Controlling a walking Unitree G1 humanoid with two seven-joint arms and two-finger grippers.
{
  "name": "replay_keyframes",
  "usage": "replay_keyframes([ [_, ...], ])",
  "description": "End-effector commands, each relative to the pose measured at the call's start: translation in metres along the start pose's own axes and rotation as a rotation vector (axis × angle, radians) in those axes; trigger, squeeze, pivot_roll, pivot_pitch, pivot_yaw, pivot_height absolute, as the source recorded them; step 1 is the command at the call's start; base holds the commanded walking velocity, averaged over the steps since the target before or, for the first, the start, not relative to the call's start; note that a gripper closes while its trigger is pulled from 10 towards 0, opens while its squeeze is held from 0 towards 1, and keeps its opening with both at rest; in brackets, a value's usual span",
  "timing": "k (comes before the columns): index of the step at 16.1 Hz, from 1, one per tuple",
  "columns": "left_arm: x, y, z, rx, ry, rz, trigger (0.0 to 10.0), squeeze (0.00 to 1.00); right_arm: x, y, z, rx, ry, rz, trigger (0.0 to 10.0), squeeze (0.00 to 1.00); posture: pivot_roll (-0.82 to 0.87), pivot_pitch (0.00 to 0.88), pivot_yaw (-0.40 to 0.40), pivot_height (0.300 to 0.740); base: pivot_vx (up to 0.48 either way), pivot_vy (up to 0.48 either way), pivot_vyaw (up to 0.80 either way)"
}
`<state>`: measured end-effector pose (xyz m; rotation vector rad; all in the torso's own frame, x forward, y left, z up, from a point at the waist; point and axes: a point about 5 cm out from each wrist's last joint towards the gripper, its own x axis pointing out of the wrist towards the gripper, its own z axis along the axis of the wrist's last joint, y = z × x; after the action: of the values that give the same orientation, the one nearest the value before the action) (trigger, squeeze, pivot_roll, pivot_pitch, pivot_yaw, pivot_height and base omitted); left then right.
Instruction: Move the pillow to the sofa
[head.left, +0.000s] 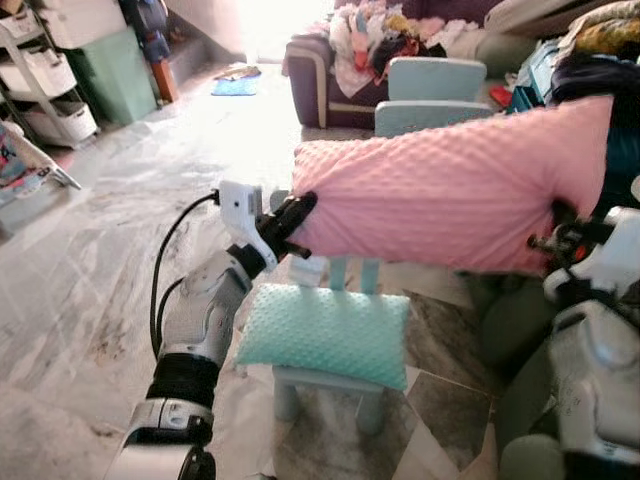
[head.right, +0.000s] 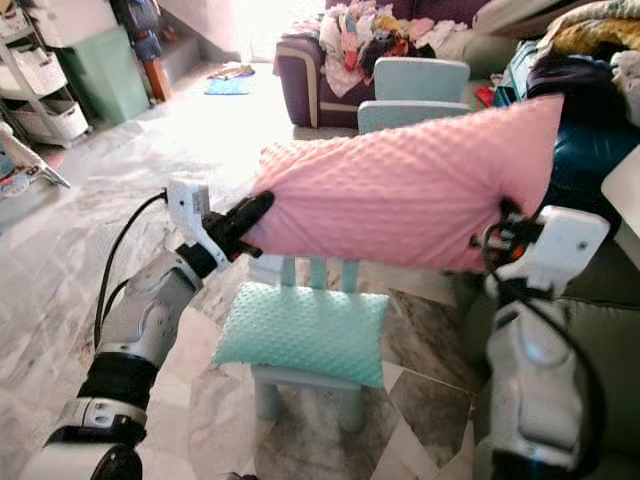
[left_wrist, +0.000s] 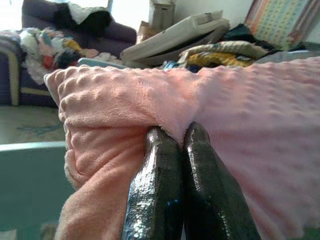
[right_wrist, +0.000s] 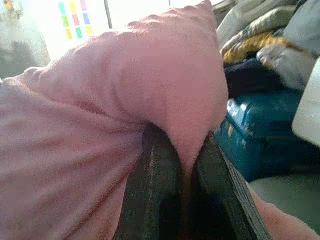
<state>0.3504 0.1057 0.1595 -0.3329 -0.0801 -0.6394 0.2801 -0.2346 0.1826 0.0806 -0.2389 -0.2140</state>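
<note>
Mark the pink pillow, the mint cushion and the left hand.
pink pillow (head.left: 450, 195): left eye view, middle of its dotted face.
mint cushion (head.left: 325, 335): left eye view, centre of its top.
left hand (head.left: 300, 212): left eye view, between fingertips.

Pink, mint and marble grey

The pillow (head.left: 450, 190) is soft pink with a raised dot pattern all over; a second cushion (head.left: 325, 335) is mint green with the same dotted texture, lying on a pale blue stool (head.left: 330, 385). The left hand (head.left: 290, 225) and right hand (head.right: 497, 238) have glossy black fingers on silver arms. The floor (head.left: 120, 220) is grey-white veined marble. The sofa (head.left: 320, 85) is dark purple with cream trim, heaped with many-coloured clothes (head.left: 390, 35).
</note>
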Motion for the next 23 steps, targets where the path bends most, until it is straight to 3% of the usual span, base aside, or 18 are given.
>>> replay_keyframes([
  [1, -0.006, 0.009, 0.005, 0.008, -0.015, 0.059, 0.0, 0.00, -0.002, 0.006, 0.007, 0.004, -0.026, 0.006, 0.0, 0.00, -0.18, 0.020, 0.021, 0.740, 0.000, 0.000, 0.00],
  [3, -0.018, 0.016, -0.004, 0.011, 0.002, 0.110, 0.0, 0.00, -0.010, 0.017, -0.008, 0.032, 0.027, 0.022, 0.0, 0.00, -0.17, 0.030, 0.011, 0.740, 0.000, 0.000, 0.00],
  [8, -0.040, 0.009, -0.030, 0.002, 0.097, 0.109, 0.0, 0.00, -0.023, 0.023, -0.024, 0.068, 0.106, 0.017, 0.0, 0.00, -0.16, 0.062, -0.001, 0.740, 0.000, 0.000, 0.00],
  [14, -0.035, 0.009, -0.020, -0.070, 0.103, 0.176, 0.0, 0.00, -0.021, 0.020, -0.024, 0.063, 0.119, 0.023, 0.0, 0.00, -0.16, 0.075, -0.008, 0.740, 0.000, 0.000, -0.53],
  [23, -0.034, -0.003, -0.020, -0.101, 0.121, 0.160, 0.0, 0.00, -0.020, 0.023, -0.021, 0.066, 0.131, 0.053, 0.0, 0.00, -0.16, 0.082, -0.016, 0.740, 0.000, 0.000, -0.80],
])
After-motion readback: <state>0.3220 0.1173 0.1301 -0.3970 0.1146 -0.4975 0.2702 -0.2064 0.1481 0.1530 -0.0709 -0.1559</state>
